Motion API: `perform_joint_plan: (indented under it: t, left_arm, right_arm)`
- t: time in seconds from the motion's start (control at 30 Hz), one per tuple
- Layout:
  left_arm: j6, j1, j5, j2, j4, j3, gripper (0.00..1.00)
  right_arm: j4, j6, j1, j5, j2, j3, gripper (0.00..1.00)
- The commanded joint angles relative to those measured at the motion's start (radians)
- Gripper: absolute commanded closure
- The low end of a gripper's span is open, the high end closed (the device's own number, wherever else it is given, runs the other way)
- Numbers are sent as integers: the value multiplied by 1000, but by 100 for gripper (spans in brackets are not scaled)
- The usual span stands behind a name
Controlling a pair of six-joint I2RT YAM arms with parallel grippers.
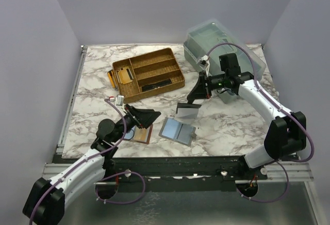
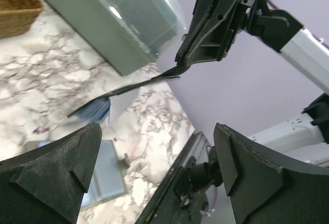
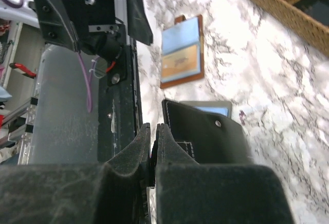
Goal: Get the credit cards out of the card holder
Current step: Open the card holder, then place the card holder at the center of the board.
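Over the middle of the marble table point(image 1: 232, 122), the black bifold card holder point(image 1: 184, 105) dangles from the right gripper point(image 1: 193, 98), jaws pinched shut on its edge (a thin hold), so it could slip before the left gripper point(image 1: 146, 117), gaping empty at eight o'clock, reaches its unseen credit cards.

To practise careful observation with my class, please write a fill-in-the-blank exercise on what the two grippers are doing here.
1. The right gripper is shut on the edge of the ____ card holder.
2. The left gripper has its jaws ____.
3. The brown holder lies on the table beside the ____ gripper.
Missing words: black; open; left.
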Motion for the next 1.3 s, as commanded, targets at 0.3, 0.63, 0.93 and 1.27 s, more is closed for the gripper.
perform_joint_plan:
  t: [0.3, 0.63, 0.93, 1.27]
  left_arm:
    - [199, -51, -42, 29, -178, -15, 6]
    - [196, -58, -65, 53, -161, -14, 6]
    - [174, -58, -86, -12, -159, -42, 6]
    - [143, -58, -83, -19, -161, -30, 6]
  right_arm:
    - [-83, -2, -1, 253, 55, 38, 100]
    - [2, 33, -1, 814, 133, 2, 100]
    - [95, -71, -1, 1057, 124, -55, 76]
    - [46, -170, -1, 915, -9, 34, 49]
